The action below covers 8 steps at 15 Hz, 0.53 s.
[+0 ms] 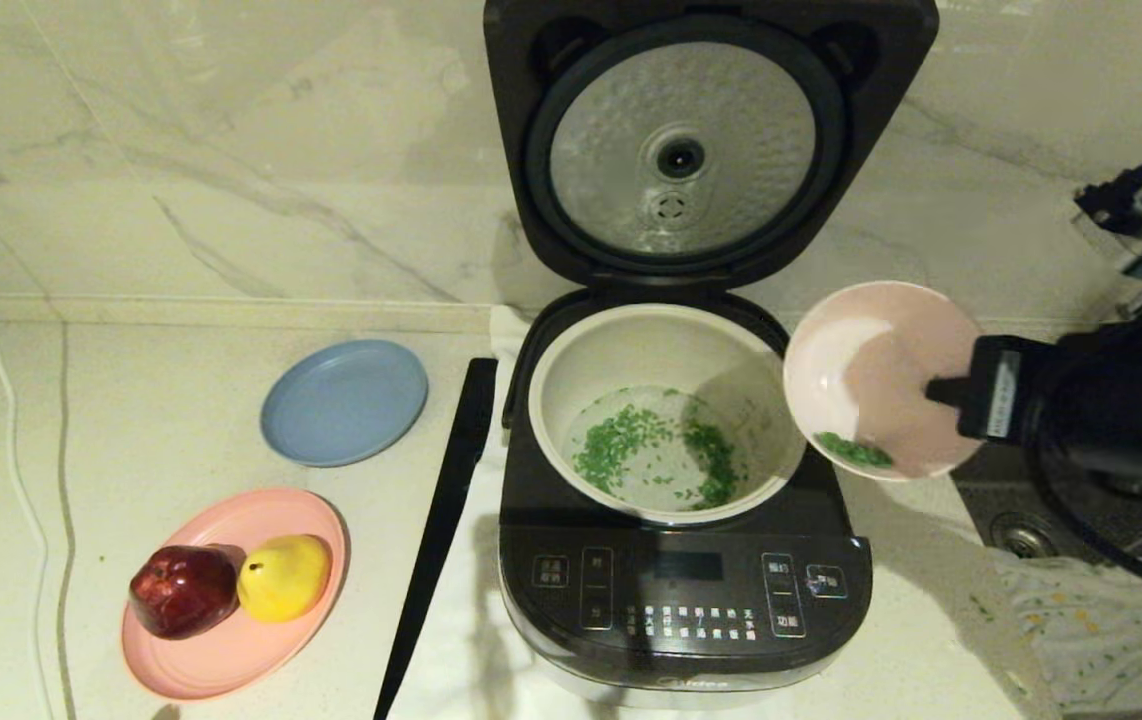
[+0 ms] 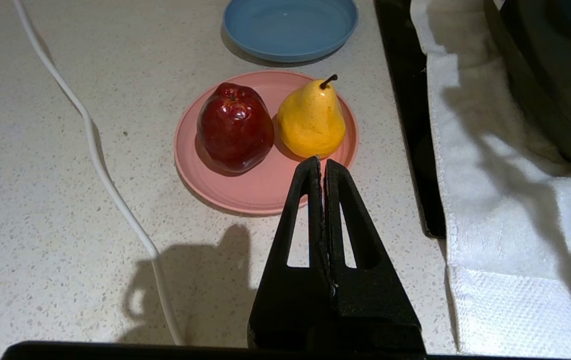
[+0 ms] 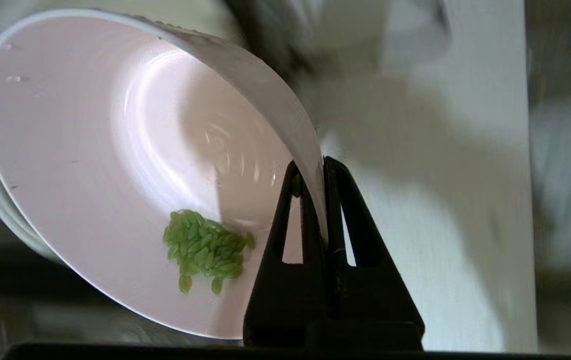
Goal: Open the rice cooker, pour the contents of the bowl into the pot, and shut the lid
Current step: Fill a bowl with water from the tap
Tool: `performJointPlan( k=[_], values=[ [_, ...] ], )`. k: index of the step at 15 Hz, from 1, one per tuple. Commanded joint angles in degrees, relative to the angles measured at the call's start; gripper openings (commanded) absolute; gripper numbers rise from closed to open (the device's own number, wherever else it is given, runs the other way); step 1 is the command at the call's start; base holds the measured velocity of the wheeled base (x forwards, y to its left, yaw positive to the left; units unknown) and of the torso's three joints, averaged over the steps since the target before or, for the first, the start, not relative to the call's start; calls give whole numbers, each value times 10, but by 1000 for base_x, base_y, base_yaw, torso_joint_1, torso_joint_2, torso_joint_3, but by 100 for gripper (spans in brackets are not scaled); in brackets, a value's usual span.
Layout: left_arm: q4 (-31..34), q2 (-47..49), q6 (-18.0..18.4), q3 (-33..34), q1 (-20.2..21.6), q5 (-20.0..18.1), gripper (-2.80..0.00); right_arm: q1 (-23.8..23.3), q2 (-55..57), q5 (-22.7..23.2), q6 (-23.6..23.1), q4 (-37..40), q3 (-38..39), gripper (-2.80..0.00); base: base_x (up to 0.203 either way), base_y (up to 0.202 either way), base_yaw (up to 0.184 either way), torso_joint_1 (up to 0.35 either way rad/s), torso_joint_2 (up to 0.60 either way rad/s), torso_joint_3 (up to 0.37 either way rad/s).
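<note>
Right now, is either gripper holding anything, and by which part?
The right gripper holds the pink bowl by its rim, jaws pinching the wall, tilted beside the pot. The left gripper is shut on nothing.

rice cooker (image 1: 681, 590) centre of counter (image 1: 161, 420), lid (image 1: 701, 140) up behind pot (image 1: 666, 410). bowl (image 1: 876, 375) tilted at pot's right. two plates left; nearer one (image 1: 231, 650) carries fruit.

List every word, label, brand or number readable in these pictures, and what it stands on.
Nothing reads with certainty.
Dark grey squarish rice cooker, front panel: white button labels, too small to read.
Cooker's lower front edge: faint brand lettering, too blurred to read.
Small display: dark, no digits.
</note>
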Motion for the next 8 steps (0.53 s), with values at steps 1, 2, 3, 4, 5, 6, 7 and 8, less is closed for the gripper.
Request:
performJointPlan(
  k=[1,2,3,4,5,6,7,8],
  values=[
    [0,0,0,3,0,0,-280,-128,-50,145,32,78,-4,-280,0,0,0,0,0,0],
    [0,0,0,3,0,0,-280,-188,-61,194,36,93,-4,-280,0,0,0,0,0,0],
    [0,0,0,3,0,0,-280,-250,-70,244,38,107,-1,-280,0,0,0,0,0,0],
    [0,0,0,3,0,0,-280,-314,-76,291,38,118,4,-280,0,0,0,0,0,0],
    [0,0,0,3,0,0,-280,-373,-78,332,35,125,13,-280,0,0,0,0,0,0],
    [0,0,0,3,0,0,-280,-436,-77,374,29,129,24,-280,0,0,0,0,0,0],
    [0,0,0,3,0,0,-280,-494,-70,409,24,132,34,-280,0,0,0,0,0,0],
    [0,0,0,3,0,0,-280,-555,-55,442,20,134,41,-280,0,0,0,0,0,0]
  ],
)
